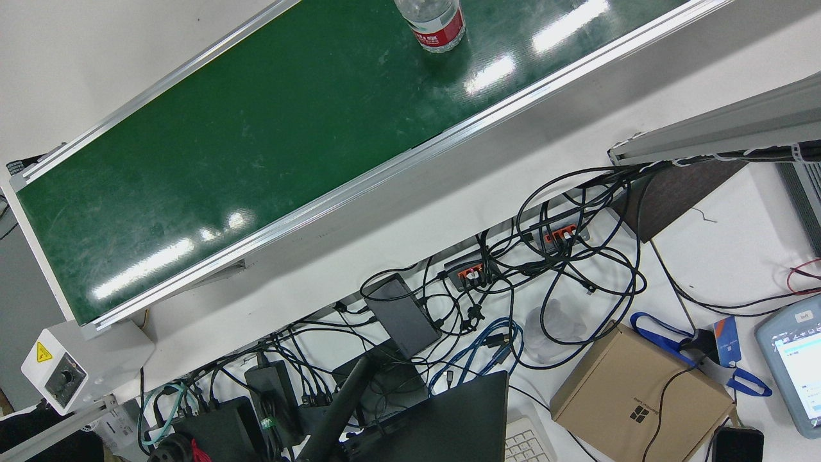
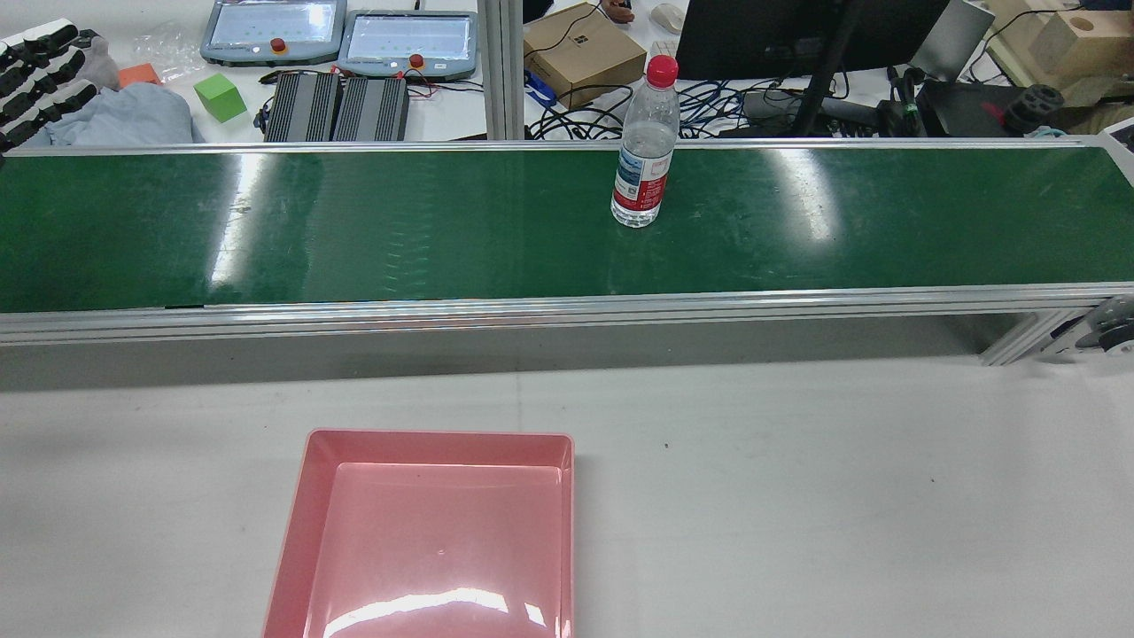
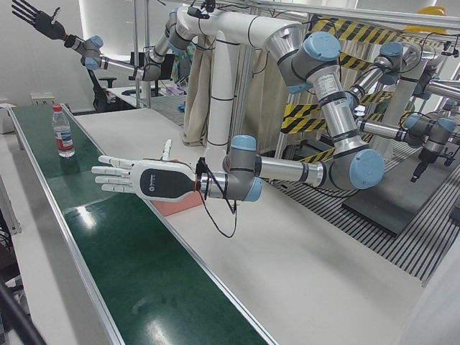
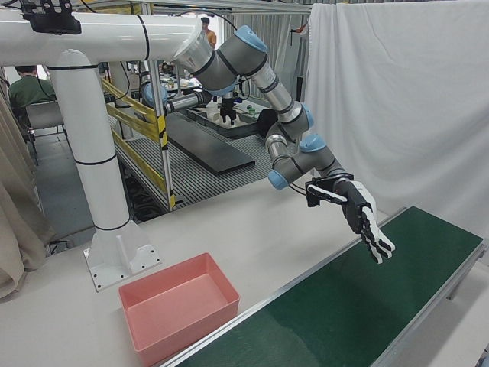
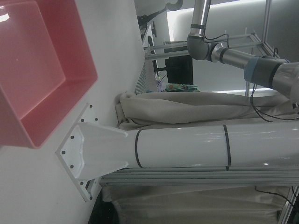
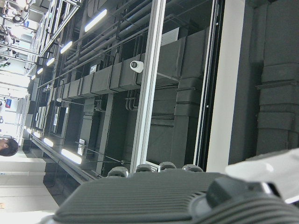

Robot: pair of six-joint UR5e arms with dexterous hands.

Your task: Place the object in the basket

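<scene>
- Left hand: I see it held flat and level above the green conveyor belt, fingers straight and slightly fanned, holding nothing. In the right-front view the same hand slopes down toward the belt, white back up, dark fingers stretched out.
- Left hand, rear view: only the dark fingers show, at the top-left corner, near the belt's left end.
- Right hand: raised high above the far end of the station, dark fingers spread wide, empty. Its own camera shows mostly ceiling beams and lights.
- Pink basket: on the white table on the robot's side of the belt, left of centre in the rear view, nothing inside. In the left-front view it lies just behind the left hand.
- Water bottle: clear, red cap, red-and-white label, standing upright on the belt right of centre, well apart from both hands and from the basket.
- Beyond the belt: a green cube, two teach pendants and a cardboard box on the operators' desk.
</scene>
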